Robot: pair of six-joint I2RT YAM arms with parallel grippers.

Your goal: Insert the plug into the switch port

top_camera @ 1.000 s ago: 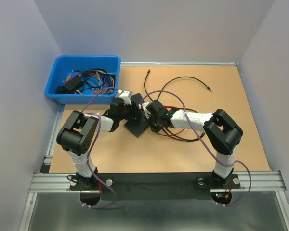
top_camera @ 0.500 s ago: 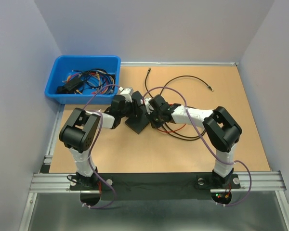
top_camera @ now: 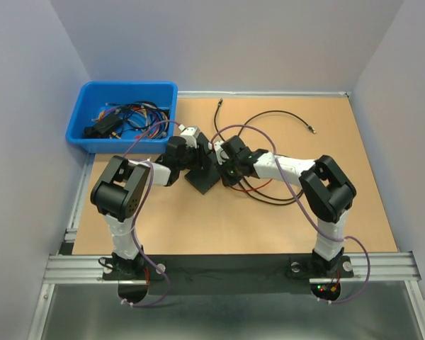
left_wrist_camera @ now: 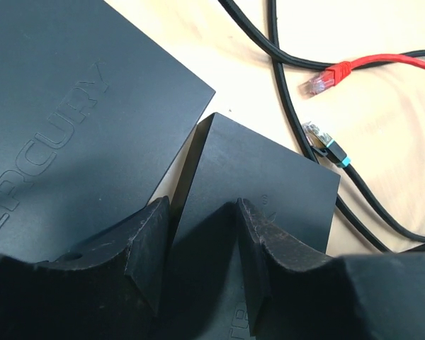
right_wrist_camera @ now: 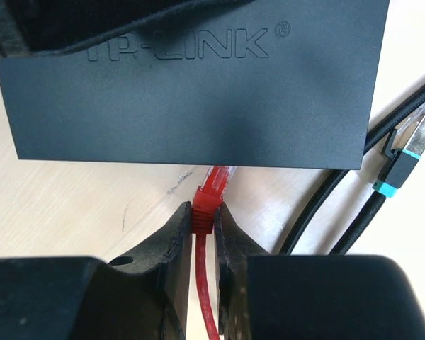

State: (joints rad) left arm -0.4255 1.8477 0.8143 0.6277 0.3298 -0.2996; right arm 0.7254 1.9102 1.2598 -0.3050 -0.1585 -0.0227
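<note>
Red plug (right_wrist_camera: pixel 214 188) pinched in right jaws, tip just shy of switch (right_wrist_camera: pixel 198 85) edge; left jaws astride switch.

Two arms: white link tubes, bulky black joint housings. Purple cable looped along each arm. Black base plates on an aluminium rail; red and green indicator lights at the right base. Matte black pincer fingers (left_wrist_camera: pixel 152 248), moulded.

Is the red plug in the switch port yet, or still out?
Out. The red plug, pinched in the right gripper, sits at the switch edge, clear tip visible.
</note>
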